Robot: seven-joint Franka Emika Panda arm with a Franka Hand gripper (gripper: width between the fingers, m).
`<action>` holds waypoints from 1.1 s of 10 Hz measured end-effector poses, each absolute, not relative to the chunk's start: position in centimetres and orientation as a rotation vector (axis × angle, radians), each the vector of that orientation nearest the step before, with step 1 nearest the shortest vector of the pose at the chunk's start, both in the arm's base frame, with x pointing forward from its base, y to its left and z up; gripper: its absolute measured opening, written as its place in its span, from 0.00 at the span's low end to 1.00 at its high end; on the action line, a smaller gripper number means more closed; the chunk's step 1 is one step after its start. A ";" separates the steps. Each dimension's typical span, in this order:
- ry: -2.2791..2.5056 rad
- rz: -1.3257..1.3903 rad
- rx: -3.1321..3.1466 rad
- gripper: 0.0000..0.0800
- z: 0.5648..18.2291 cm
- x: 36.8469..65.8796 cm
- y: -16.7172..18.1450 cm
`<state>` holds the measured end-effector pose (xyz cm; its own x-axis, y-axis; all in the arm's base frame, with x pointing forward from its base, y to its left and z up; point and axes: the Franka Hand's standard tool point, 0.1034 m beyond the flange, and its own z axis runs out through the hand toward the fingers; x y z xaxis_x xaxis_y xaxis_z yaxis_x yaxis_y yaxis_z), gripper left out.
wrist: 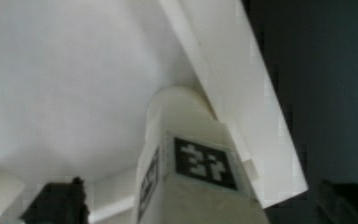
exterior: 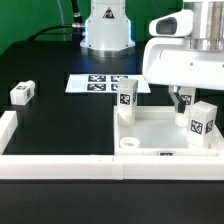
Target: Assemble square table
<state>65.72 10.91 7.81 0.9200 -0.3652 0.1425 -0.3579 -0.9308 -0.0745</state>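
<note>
The white square tabletop (exterior: 160, 132) lies on the exterior view's right, rim up, with an open round socket (exterior: 128, 144) at its near corner. Three tagged white legs stand on it: one at the far corner (exterior: 127, 97), two on the right (exterior: 201, 120). My gripper (exterior: 183, 99) hangs just above and beside one of the right legs. In the wrist view that leg (wrist: 202, 150) stands between my dark fingers (wrist: 60, 202), with a gap on each side, so the gripper (wrist: 202, 208) is open and holds nothing. A fourth leg (exterior: 23, 93) lies loose on the exterior view's left.
The marker board (exterior: 98, 83) lies flat behind the tabletop, near the robot's base (exterior: 106, 30). Long white border walls run along the front (exterior: 60, 166) and the left edge (exterior: 7, 130) of the black work surface.
</note>
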 end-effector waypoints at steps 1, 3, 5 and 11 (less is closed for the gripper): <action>0.414 -0.243 -3.065 0.81 7.8 65.7 10.8; 0.181 -0.249 -3.101 0.81 7.8 65.7 10.9; -0.043 -0.254 -3.123 0.81 7.9 65.8 11.0; -0.722 -0.250 -3.104 0.80 7.9 65.9 10.4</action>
<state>65.87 10.37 7.87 0.8859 0.4425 0.1391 0.4339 -0.8966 0.0888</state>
